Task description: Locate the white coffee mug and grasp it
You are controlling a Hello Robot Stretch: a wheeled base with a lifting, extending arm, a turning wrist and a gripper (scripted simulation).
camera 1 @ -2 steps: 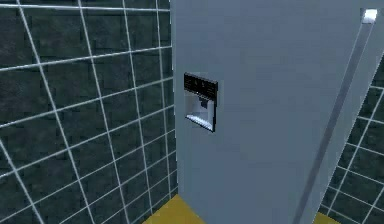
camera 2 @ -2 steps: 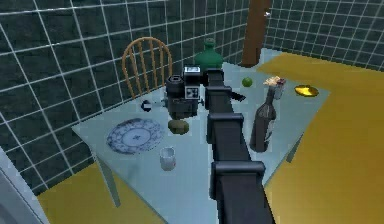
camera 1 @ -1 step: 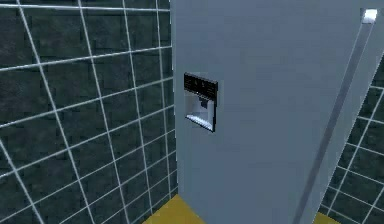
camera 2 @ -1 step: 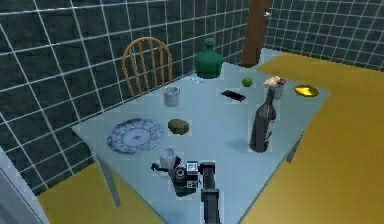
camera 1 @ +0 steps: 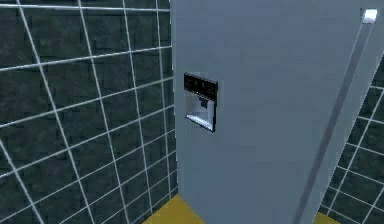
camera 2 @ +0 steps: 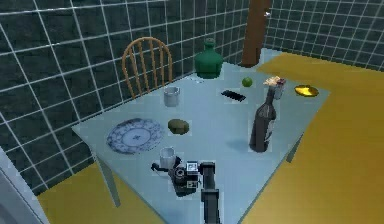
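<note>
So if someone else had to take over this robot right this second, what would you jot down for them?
Gripper: low at the near edge of the table. I cannot tell whether the jaws hold anything.
White mug: upright on the table's far side, in front of the wooden chair and beyond the patterned plate, apart from the gripper.
Done: the mug is in view and the robot is alongside the table.
Left: reach out to the mug, grasp it and lift it. The dark bottle stands off to the arm side view's right, probably clear of the path.
</note>
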